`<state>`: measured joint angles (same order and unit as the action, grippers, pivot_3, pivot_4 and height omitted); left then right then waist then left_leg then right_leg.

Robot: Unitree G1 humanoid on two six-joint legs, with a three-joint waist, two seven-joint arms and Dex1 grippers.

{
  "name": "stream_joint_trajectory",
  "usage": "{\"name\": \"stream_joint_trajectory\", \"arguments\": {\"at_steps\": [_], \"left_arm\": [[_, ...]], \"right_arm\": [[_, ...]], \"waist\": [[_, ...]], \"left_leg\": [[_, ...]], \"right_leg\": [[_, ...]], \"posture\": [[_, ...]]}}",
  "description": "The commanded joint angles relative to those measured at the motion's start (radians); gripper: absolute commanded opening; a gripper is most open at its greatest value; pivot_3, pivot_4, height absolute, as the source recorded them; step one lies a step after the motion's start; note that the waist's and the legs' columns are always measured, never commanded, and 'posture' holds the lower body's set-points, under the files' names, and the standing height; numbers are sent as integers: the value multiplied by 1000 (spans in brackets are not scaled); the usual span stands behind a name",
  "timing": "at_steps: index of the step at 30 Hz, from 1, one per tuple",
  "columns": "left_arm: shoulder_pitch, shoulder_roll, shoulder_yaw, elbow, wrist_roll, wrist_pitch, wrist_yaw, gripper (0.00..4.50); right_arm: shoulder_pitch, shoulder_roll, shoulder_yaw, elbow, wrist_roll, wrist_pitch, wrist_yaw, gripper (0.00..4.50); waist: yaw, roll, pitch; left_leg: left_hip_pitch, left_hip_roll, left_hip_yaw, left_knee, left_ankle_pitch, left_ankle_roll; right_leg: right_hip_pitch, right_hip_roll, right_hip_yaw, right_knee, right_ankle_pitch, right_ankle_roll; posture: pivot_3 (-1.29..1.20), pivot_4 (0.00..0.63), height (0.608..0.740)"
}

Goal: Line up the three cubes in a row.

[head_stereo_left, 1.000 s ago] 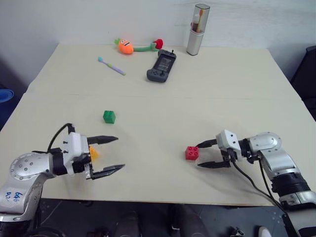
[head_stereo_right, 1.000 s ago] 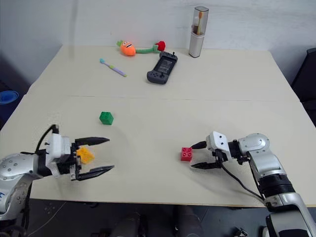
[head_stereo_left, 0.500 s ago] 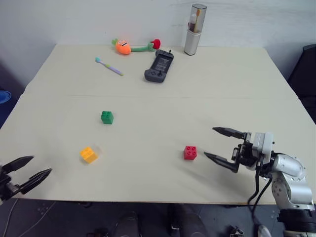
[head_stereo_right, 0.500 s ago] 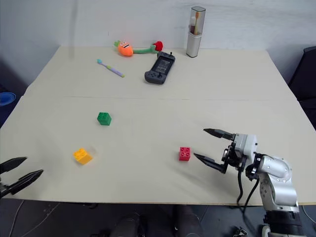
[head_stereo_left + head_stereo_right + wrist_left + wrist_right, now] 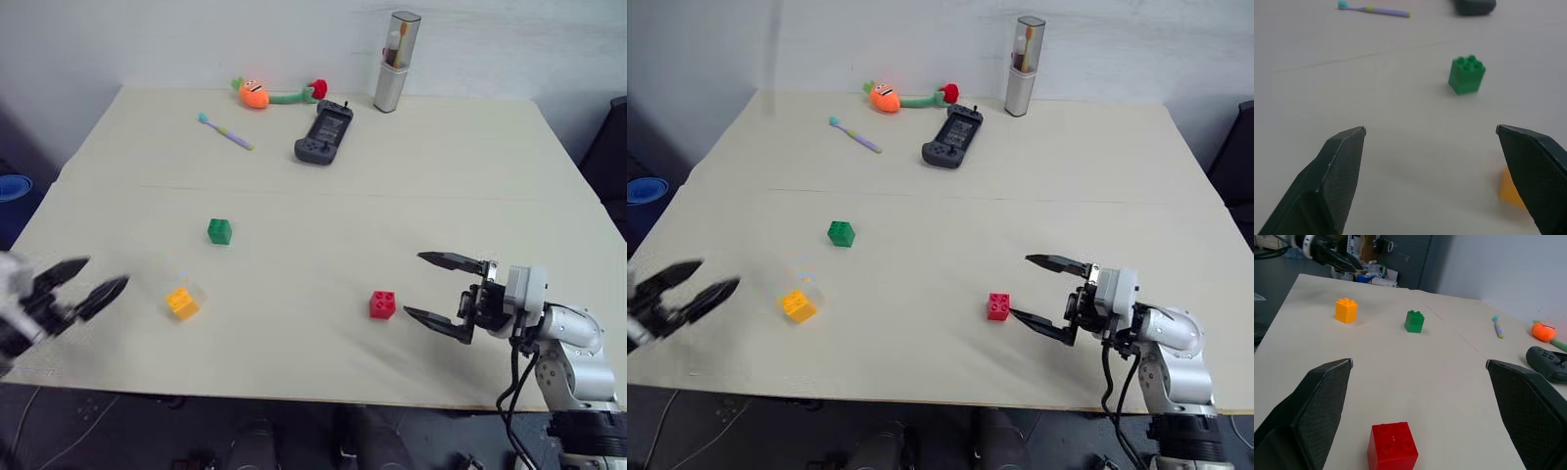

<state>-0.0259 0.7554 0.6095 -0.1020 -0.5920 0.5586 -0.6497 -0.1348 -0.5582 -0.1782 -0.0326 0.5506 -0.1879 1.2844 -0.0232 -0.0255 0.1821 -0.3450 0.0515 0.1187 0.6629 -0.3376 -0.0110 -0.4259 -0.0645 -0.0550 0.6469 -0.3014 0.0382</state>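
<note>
Left eye view puts the right gripper (image 5: 438, 293) low at the near right of the table (image 5: 392, 196), its two black fingers spread wide with nothing between them; the red cube (image 5: 383, 305) sits on the table just beyond the fingertips, apart from them. In the right wrist view the red cube stands ahead of the open fingers and between their lines, the green cube (image 5: 1414, 321) and yellow cube (image 5: 1346, 310) far beyond it. The left gripper (image 5: 86, 287) hangs at the near left edge, blurred, its fingers parted and empty; the yellow cube lies just beyond its tips, the green cube farther off toward the table's middle. Well past both grippers, at the far side, lie a controller (image 5: 322, 133), toothbrush (image 5: 223, 130), plush carrot (image 5: 253, 92) and an upright case (image 5: 395, 61).
</note>
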Motion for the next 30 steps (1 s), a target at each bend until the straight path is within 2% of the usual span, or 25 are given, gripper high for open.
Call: {"name": "stream_joint_trajectory", "arguments": {"at_steps": [1,3,6,9,13,22,25,30], "left_arm": [[-193,-80,-135,-126,-15,220,266,4500],[-302,-151,-198,-153,20,328,409,4500],[-398,-213,-271,-150,122,401,567,4500],[-519,-335,-310,-97,175,476,714,4500],[-564,-372,-378,-22,264,482,762,4500],[-653,-430,-444,151,342,425,742,4500],[-656,-428,-467,147,360,423,722,3897],[-635,-420,-470,128,385,440,713,2329]], "right_arm": [[-7,12,-16,-14,8,-34,-20,4481],[-4,14,-19,-21,7,-39,-33,4481],[4,13,-19,-30,7,-43,-47,4481],[19,13,-20,-48,9,-46,-63,4481],[38,14,-21,-75,11,-44,-86,4481],[48,4,-12,-132,10,-17,-137,4481],[44,3,-9,-152,8,-1,-156,4500],[38,1,-2,-180,1,23,-187,4500]], "waist": [[-2,0,0],[0,0,0],[-10,-1,0],[-3,-1,0],[-2,-1,0],[9,-1,0],[11,-1,0],[19,-1,0]], "left_leg": [[-1,0,0,0,0,0],[-1,-1,0,1,1,0],[-1,-1,3,1,1,-1],[-1,0,3,1,3,-3],[0,-1,3,1,4,-3],[0,-2,3,2,5,-4],[0,-1,3,2,5,-4],[0,-1,3,2,5,-4]], "right_leg": [[-1,0,0,-1,0,1],[0,1,0,0,1,1],[-1,2,3,0,1,3],[-2,4,3,0,1,3],[-1,3,3,1,1,3],[-2,3,3,2,1,3],[-2,4,3,1,1,2],[-2,3,3,1,1,3]], "posture": [[0,150,740],[0,150,740],[0,150,740],[0,150,740],[0,150,740],[0,150,740],[0,150,740],[0,150,740]]}}
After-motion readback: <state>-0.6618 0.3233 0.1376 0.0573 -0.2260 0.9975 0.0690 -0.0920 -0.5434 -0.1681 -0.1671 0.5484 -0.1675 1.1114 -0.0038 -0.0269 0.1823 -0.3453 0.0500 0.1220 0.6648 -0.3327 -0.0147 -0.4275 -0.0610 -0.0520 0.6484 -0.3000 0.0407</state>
